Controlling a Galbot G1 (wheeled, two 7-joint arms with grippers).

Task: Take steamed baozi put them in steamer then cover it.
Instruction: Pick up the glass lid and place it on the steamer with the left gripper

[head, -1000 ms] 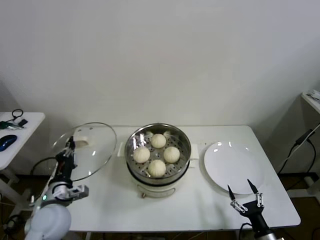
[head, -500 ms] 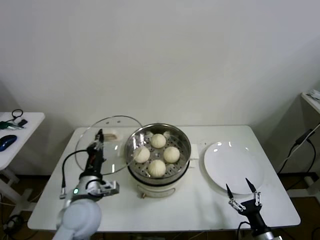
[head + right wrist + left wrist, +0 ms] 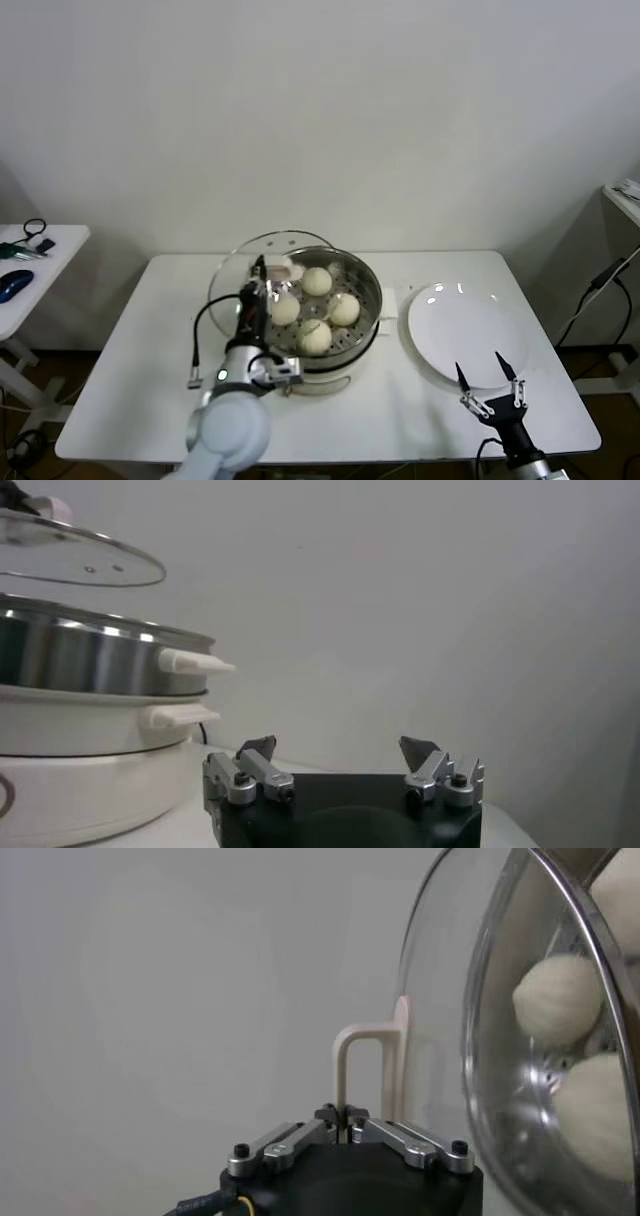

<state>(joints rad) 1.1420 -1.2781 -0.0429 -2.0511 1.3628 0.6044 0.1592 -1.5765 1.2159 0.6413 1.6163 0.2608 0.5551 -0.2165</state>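
The steamer stands mid-table with several baozi on its perforated tray. My left gripper is shut on the cream-white handle of the glass cover and holds it above the steamer's left rim, partly over the pot. In the left wrist view the cover shows edge-on with baozi behind it. My right gripper is open and empty near the table's front right edge. The right wrist view shows the steamer with the cover hovering above it.
An empty white plate lies to the right of the steamer, just behind my right gripper. A side table with small items stands at the far left. The white wall is close behind the table.
My left gripper has carried the cover rightward from the table's left side to over the steamer's left rim. The right gripper has stayed nearly still.
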